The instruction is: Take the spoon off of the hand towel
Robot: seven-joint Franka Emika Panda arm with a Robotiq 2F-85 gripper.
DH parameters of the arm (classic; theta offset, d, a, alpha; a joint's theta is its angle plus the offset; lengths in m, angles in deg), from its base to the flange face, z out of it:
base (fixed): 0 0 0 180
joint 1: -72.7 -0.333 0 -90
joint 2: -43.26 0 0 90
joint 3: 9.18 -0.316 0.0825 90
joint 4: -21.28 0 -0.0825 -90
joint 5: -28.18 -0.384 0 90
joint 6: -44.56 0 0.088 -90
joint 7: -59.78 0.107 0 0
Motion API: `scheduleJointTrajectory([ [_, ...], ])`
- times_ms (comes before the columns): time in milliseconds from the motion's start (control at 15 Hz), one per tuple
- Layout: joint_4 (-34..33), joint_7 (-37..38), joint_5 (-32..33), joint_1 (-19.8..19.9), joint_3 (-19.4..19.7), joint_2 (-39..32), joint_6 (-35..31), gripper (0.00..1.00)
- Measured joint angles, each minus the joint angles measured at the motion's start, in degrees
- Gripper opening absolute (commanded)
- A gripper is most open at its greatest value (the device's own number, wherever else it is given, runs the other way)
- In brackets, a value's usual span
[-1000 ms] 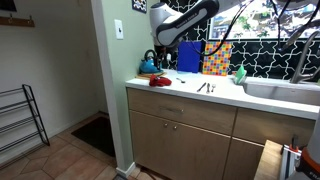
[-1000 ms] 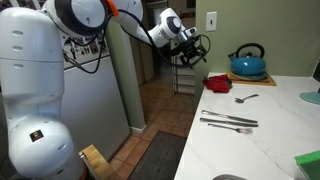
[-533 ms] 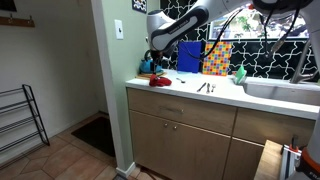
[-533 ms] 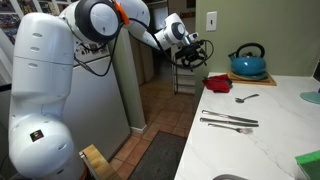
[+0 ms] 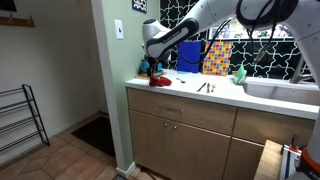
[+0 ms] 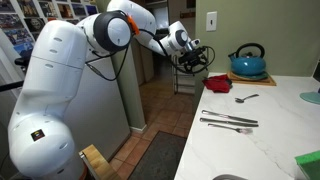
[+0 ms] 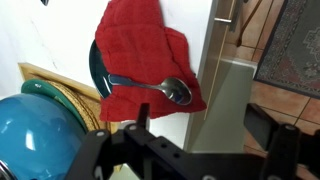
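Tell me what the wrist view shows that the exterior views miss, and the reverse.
Only the wrist view shows a spoon lying on the towel, its bowl near the towel's edge. Only an exterior view shows a second spoon on the bare counter, a fork and knife closer to the camera, and the arm reaching in. Both show the red towel, the blue kettle and the gripper near the towel.

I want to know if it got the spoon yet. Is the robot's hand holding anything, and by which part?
Nothing. The hand is empty, and the spoon lies on the towel.
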Motion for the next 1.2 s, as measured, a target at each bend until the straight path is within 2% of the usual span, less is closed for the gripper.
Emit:
scheduleJointTrajectory([
  [133,-1.8,0.0,0.0,-0.3,0.4,-1.7,0.0,0.68],
  [267,-3.4,0.0,0.0,-0.5,0.7,-3.0,0.0,0.70],
  [333,-4.1,0.0,0.0,-0.6,0.9,-3.6,0.0,0.63],
  [400,-4.7,0.0,0.0,-0.7,1.1,-4.0,0.0,0.64],
  [467,-5.3,0.0,0.0,-0.8,1.3,-4.5,0.0,0.57],
  [533,-5.8,0.0,0.0,-1.0,1.5,-5.0,0.0,0.58],
  [667,-6.6,0.0,0.0,-1.1,1.8,-5.7,0.1,0.48],
  [733,-7.0,0.0,0.0,-1.1,2.0,-6.1,0.1,0.49],
  [800,-7.4,0.0,0.0,-1.2,2.2,-6.4,0.1,0.42],
  [867,-7.6,0.0,0.0,-1.3,2.4,-6.7,0.2,0.47],
  [1200,-8.8,0.0,0.0,-1.9,3.1,-7.6,3.1,0.40],
])
